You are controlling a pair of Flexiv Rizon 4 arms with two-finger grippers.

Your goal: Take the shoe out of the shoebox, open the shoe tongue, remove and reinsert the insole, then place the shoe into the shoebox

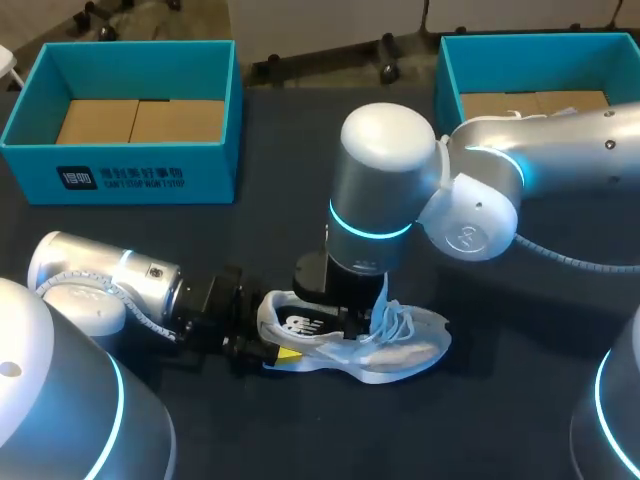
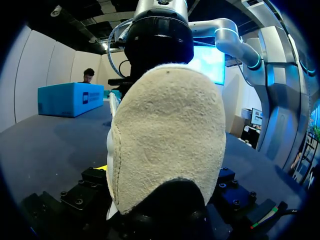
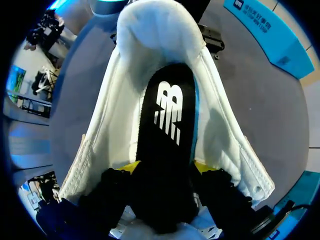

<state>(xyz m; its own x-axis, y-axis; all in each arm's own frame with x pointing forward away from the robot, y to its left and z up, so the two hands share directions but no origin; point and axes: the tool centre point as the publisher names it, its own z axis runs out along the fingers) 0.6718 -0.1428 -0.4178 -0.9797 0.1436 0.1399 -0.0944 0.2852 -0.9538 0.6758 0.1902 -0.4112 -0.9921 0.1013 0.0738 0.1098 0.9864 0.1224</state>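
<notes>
Two tight grips: left end effector on shoe heel, right end effector on white-logoed insole.

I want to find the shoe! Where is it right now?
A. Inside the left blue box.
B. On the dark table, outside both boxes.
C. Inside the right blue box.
B: the white shoe lies on the dark table, outside the left blue box and right blue box, the right hand holding its black insole.
</notes>
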